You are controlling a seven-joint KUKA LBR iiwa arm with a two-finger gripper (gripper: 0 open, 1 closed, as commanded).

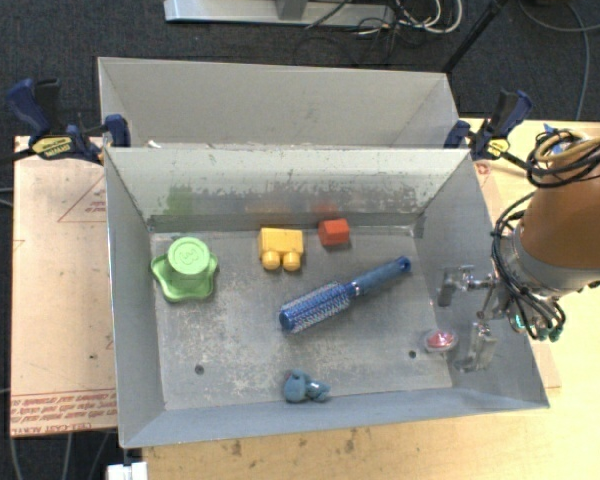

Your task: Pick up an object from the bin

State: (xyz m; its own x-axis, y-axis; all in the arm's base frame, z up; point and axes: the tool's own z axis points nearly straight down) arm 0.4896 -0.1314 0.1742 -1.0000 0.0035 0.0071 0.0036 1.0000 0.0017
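A small blue lump [304, 388] lies by the front wall of the bin [230, 348]. Low at the right wall the tool [460, 323] hangs with fingers apart and empty, likely spread to straddle the pink bit [440, 341] just beside its nearer finger.

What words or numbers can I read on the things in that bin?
No text can be read.
Green cup: plain, no lettering shows.
Yellow block and red block: plain.
Blue brush: no brand shows on its handle.
Blue lump and pink thing: too small to tell.
Bin walls: bare metal, no label.
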